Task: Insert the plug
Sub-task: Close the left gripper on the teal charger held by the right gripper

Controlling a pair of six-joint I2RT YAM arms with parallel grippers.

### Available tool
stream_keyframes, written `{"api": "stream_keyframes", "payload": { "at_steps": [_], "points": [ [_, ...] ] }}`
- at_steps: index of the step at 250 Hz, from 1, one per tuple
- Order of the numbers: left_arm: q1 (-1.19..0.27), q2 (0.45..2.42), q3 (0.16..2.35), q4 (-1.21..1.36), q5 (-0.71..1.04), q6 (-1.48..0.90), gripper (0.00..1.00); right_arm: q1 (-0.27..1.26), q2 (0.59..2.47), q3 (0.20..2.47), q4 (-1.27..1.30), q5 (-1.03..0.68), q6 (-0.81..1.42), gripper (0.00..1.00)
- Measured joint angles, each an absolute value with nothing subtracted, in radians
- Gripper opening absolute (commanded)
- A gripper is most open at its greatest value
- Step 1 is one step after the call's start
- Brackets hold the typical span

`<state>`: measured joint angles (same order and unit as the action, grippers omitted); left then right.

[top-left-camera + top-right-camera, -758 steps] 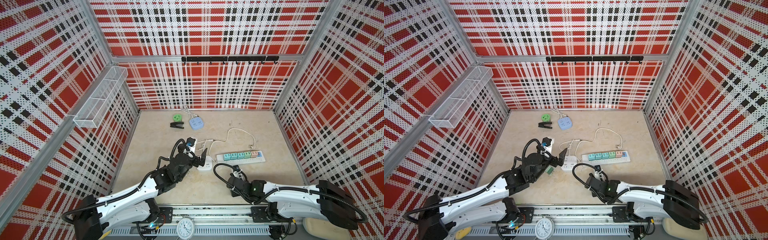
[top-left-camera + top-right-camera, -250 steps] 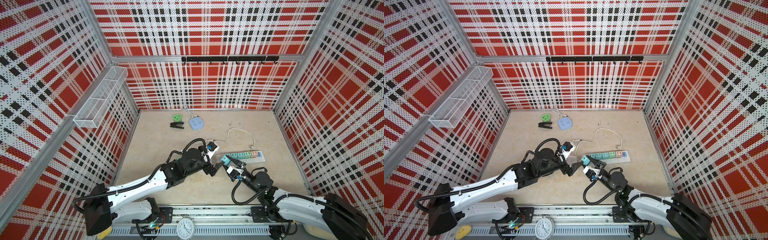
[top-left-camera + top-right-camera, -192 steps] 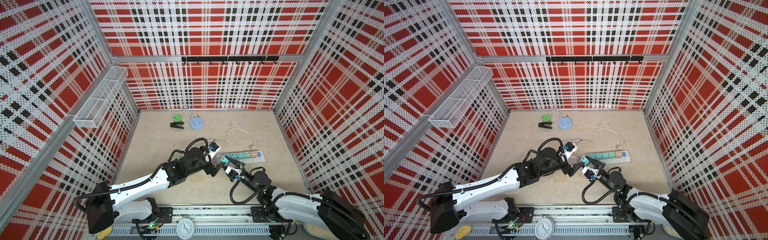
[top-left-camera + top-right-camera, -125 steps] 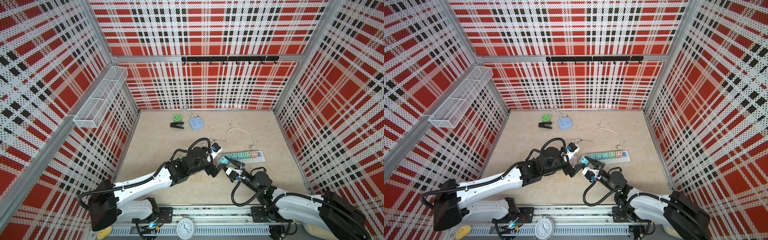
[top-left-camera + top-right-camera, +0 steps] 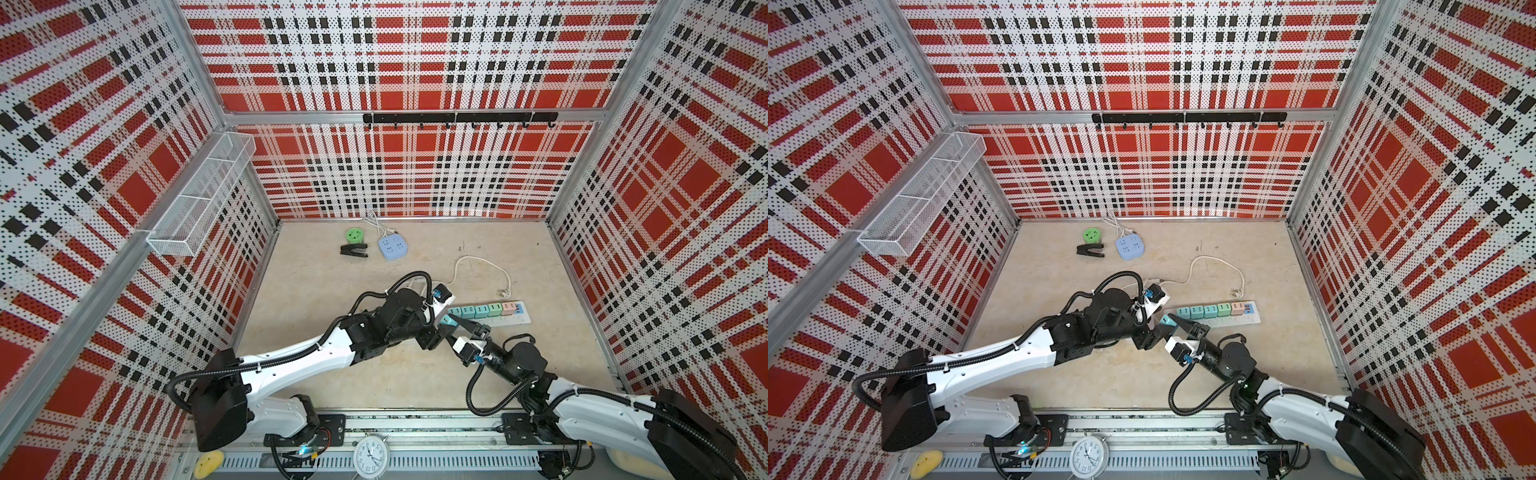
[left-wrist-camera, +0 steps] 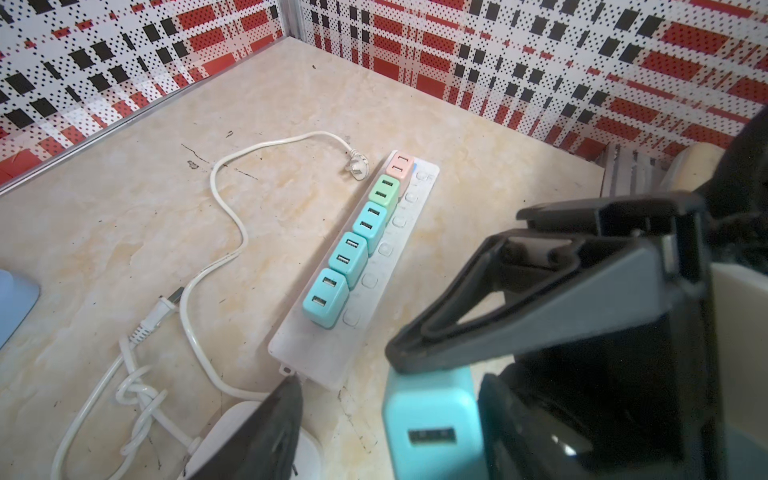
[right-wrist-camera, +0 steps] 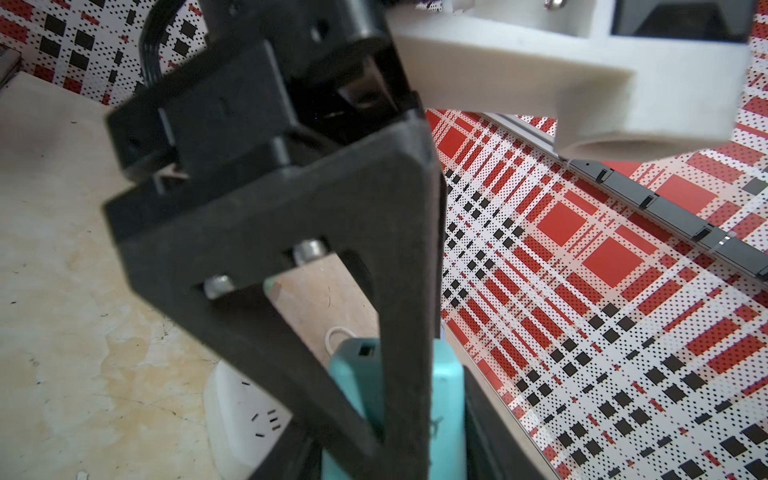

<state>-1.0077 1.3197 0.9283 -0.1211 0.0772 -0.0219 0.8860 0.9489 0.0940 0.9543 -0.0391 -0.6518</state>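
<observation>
- At the free end of the power strip [image 5: 512,319], above the worktop [image 5: 365,282], the right tool [image 5: 457,323] clamps the teal plug [image 5: 446,320], while the left tool [image 5: 438,333] brackets it, jaws apart.
- Likely a handover: next, the left tool must close squarely on it.
- Only the left wrist view shows the gap beside the plug.

Teal plug [image 5: 446,320] near power strip [image 5: 508,320]
</observation>
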Motion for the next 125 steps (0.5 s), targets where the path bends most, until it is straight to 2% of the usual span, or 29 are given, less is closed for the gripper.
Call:
{"api": "stream_keyframes", "payload": {
  "at_steps": [43, 102, 125],
  "points": [
    [-1.008, 1.356, 0.96, -0.15, 0.11, -0.022, 0.48, 0.887, 0.952, 0.095, 0.942, -0.034, -0.665, 0.0],
    [-1.01, 1.375, 0.977, -0.155, 0.139, -0.052, 0.12, 0.891, 0.962, 0.099, 0.939, 0.0, -0.694, 0.0],
    [-1.01, 1.375, 0.978, -0.155, 0.139, -0.053, 0.05, 0.892, 0.962, 0.099, 0.939, 0.008, -0.699, 0.0]
  ]
}}
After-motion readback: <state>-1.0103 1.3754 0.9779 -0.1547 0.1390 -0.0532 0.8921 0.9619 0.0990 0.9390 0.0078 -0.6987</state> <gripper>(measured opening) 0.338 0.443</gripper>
